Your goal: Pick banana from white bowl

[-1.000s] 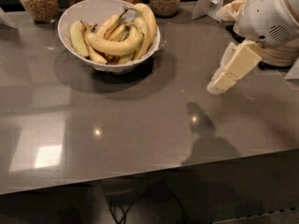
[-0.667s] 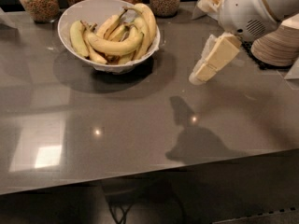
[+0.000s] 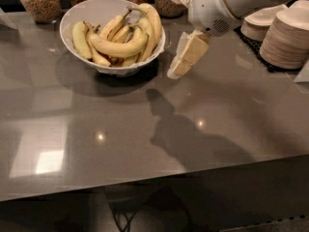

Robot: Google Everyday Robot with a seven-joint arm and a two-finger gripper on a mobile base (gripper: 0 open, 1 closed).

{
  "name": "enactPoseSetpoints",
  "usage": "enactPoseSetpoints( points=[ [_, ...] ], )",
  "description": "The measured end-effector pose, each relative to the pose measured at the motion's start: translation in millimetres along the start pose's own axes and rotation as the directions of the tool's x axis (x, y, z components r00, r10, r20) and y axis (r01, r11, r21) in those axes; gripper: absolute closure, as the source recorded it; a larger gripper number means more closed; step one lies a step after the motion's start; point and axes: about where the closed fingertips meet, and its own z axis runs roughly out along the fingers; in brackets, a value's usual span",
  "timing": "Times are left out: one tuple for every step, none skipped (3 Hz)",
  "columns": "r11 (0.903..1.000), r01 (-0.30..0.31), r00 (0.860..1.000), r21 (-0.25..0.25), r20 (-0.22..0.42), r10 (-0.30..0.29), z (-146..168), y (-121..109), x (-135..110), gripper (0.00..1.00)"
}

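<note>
Several bananas (image 3: pixel 79 38) fill the bowl (image 3: pixel 126 70). Claw (image 3: pixel 175 72), wide open, hangs beside its rim; it should drop squarely over the top banana (image 3: pixel 118 47).

The tabletop (image 3: pixel 145 144) is smooth, glossy grey and mirrors the lights. At upper left, the white bowl (image 3: pixel 89 11) has a shiny, glazed look, and the banana (image 3: pixel 116 47) has smooth, matt yellow skin. Just right of the bowl, the gripper (image 3: pixel 177 70) looks like matt cream plastic. The glass jars (image 3: pixel 41 1) along the top edge glint.
</note>
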Motion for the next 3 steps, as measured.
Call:
enactPoseSetpoints(
  points=[
    [0.9957,0.093,0.996,-0.003,0.004,-0.093,25.6,-12.2,-16.1,0.00],
    [0.9823,0.188,0.982,-0.004,0.011,-0.187,50.0,-22.6,-36.6,0.00],
    [0.9820,0.189,0.982,-0.004,0.011,-0.189,50.1,-22.7,-36.9,0.00]
  ],
)
